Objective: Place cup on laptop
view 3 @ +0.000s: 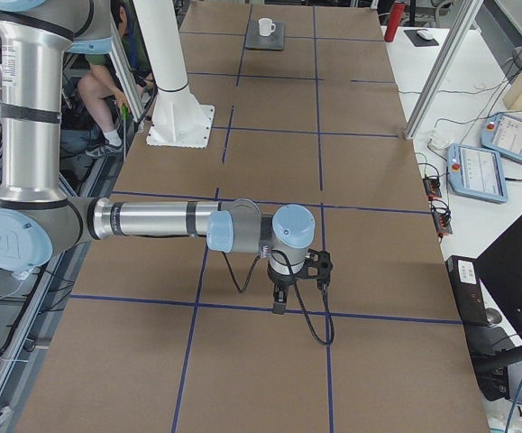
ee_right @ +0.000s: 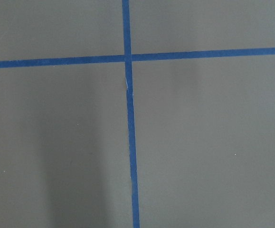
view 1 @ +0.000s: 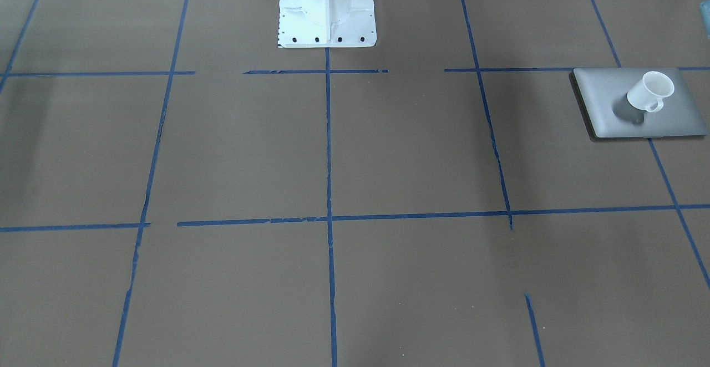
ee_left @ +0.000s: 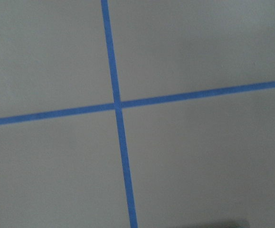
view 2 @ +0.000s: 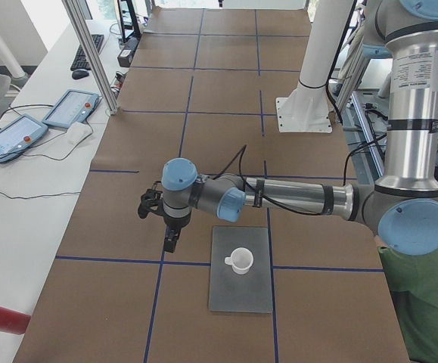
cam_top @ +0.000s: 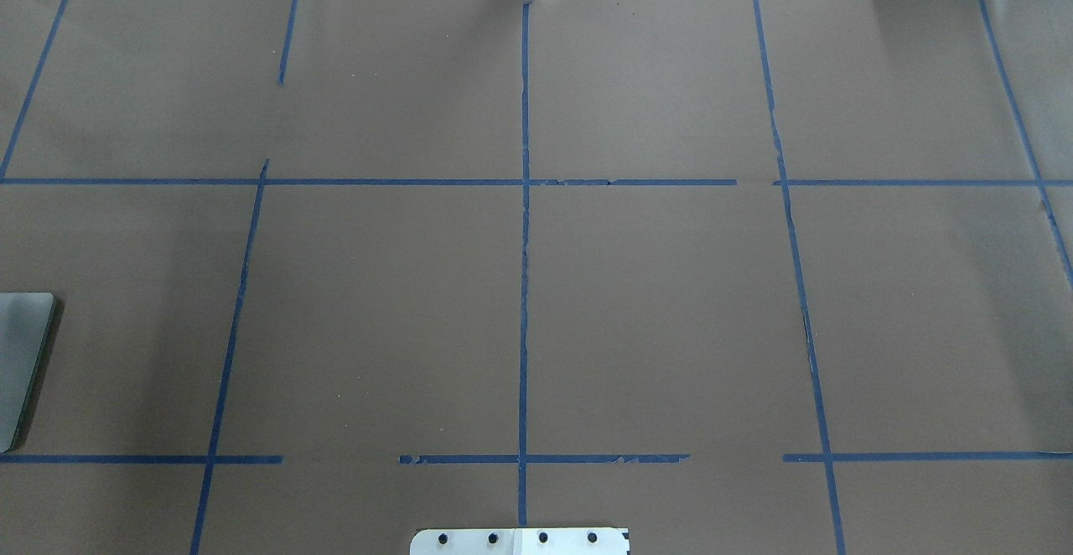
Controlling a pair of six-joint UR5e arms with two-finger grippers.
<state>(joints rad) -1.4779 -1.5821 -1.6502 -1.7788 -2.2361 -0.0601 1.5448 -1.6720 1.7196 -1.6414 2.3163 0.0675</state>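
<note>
The white cup (view 1: pixel 650 91) stands upright on the silver-grey laptop (view 1: pixel 676 117), handle to the side. Both also show in the exterior left view, cup (view 2: pixel 240 261) on laptop (view 2: pixel 241 295), and far off in the exterior right view, cup (view 3: pixel 266 26) on laptop (view 3: pixel 279 42). Only the laptop's edge (cam_top: pixel 21 354) shows overhead. My left gripper (view 2: pixel 171 243) hangs above the table beside the laptop's far corner, apart from the cup; I cannot tell if it is open or shut. My right gripper (view 3: pixel 279 305) hangs over the table far from the laptop; I cannot tell its state either.
The white robot pedestal (view 1: pixel 327 12) stands at the table's robot side. Blue tape lines (cam_top: pixel 525 287) grid the brown table. A person (view 2: pixel 430 302) sits by the left arm's base. Teach pendants (view 3: pixel 486 167) and aluminium posts (view 2: pixel 90 53) flank the operators' side.
</note>
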